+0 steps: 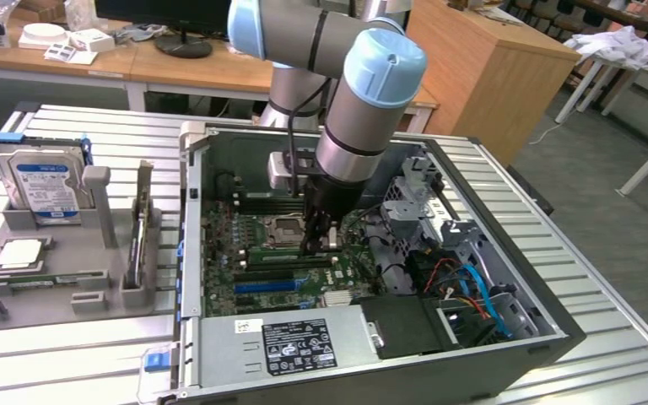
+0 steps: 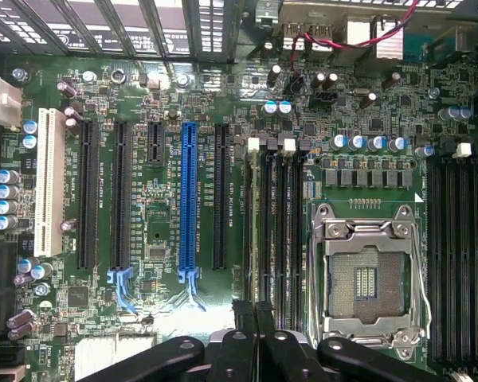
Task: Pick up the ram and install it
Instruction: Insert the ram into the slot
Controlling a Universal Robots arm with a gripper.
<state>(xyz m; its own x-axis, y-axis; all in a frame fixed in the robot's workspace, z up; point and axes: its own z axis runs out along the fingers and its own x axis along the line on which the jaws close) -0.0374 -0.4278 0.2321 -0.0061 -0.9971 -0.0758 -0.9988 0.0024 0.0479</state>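
Observation:
My gripper [image 1: 326, 243] reaches down into the open computer case [image 1: 504, 219], its tips just above the motherboard. Its dark fingers [image 2: 244, 312] are pressed together, shut, with nothing visible between them. They sit over one end of the bank of black memory slots [image 2: 275, 223] beside the empty processor socket [image 2: 366, 278]. A thin green strip [image 1: 288, 255] that looks like the ram stands in a slot right beside the fingertips. Another green stick [image 1: 43, 277] lies in the grey holder [image 1: 94, 253] at the exterior view's left.
The holder also carries a silver hard drive with a blue label [image 1: 40, 181] and a square silver processor chip [image 1: 23, 253]. Inside the case are a power supply [image 1: 296, 342], a drive cage with blue cables [image 1: 471, 291] and long expansion slots, one blue [image 2: 189, 207].

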